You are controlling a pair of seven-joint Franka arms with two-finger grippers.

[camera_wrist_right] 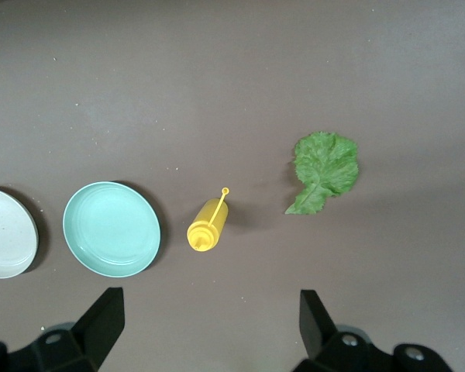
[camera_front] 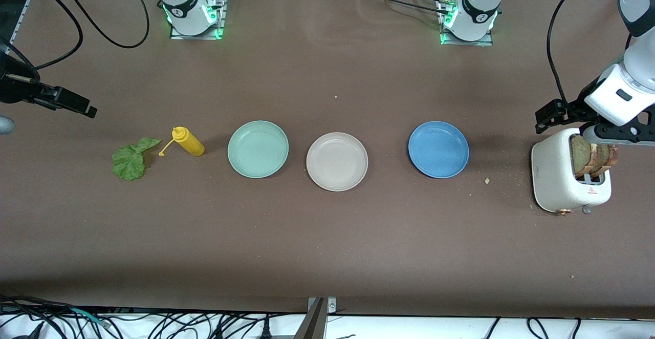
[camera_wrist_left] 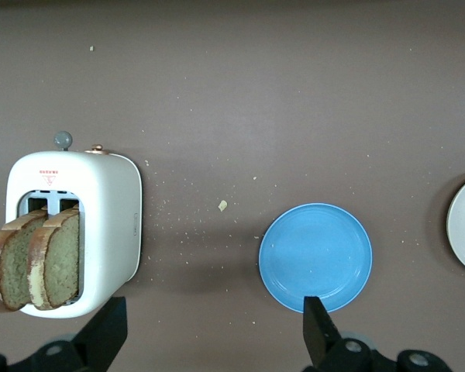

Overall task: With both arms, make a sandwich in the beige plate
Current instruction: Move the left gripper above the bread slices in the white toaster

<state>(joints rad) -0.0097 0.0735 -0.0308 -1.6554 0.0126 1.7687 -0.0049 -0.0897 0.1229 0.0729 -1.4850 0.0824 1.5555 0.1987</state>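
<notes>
Brown table point(camera_front: 327, 236): left hand point(camera_wrist_left: 209, 337), right hand point(camera_wrist_right: 205, 329) wide open (empty).

Your site: robotics lab, staged as kitchen bench. Evidence: two white arm bases point(camera_front: 192, 8) bolted to plates with green status lights; brown covered table point(camera_front: 327, 241); loose black cables point(camera_front: 153, 323) along its edge; metal framing at top. Kitchen props only: toaster point(camera_front: 570, 177), three plates point(camera_front: 336, 161), sauce bottle point(camera_front: 188, 141)

Matt brown table point(camera_front: 327, 236), glossy white toaster point(camera_front: 555, 175), smooth beige plate point(camera_front: 337, 161)
</notes>
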